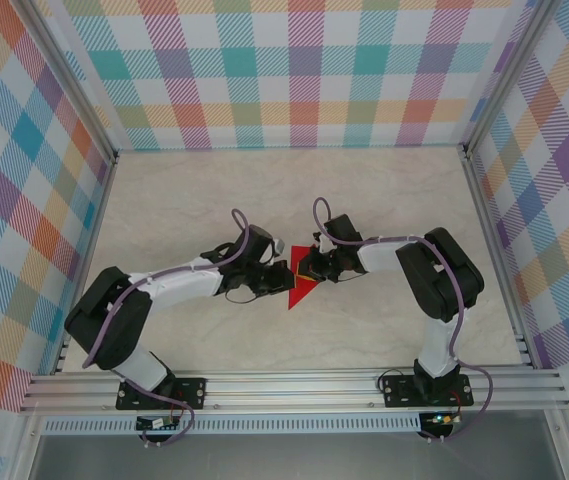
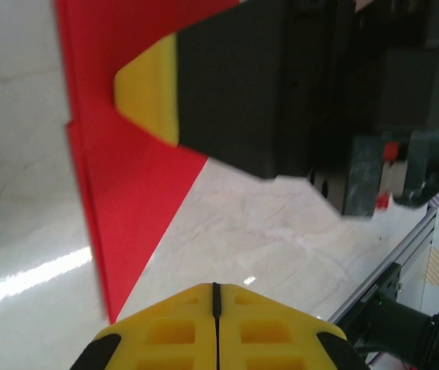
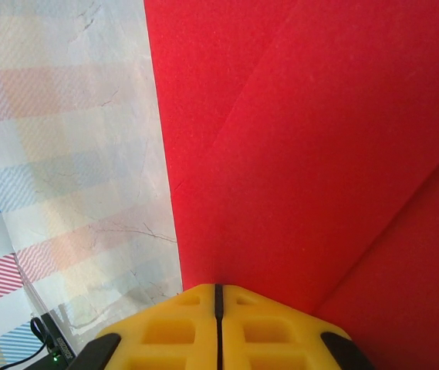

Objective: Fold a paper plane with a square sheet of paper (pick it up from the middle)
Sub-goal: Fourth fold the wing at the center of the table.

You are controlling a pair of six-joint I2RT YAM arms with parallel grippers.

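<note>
Mid-fold: my right gripper (image 1: 310, 267), fingers together, pins the thin red creased paper sheet (image 1: 299, 294); left gripper (image 1: 281, 272), likewise closed at its nine o'clock, should press the crease next.

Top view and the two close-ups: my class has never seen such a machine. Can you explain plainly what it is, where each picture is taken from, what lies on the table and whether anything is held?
These are two robot arms, the left arm and the right arm, bolted at the near edge of a pale table. The top view looks down from above and behind them. The other two pictures come from a camera on each wrist, so the yellow fingers at the bottom are that arm's own: the left gripper and the right gripper, both shut. On the table lies a red sheet of paper, partly folded, its layers plain in the right wrist view. Both grippers meet at it; neither seems to clamp it.
</note>
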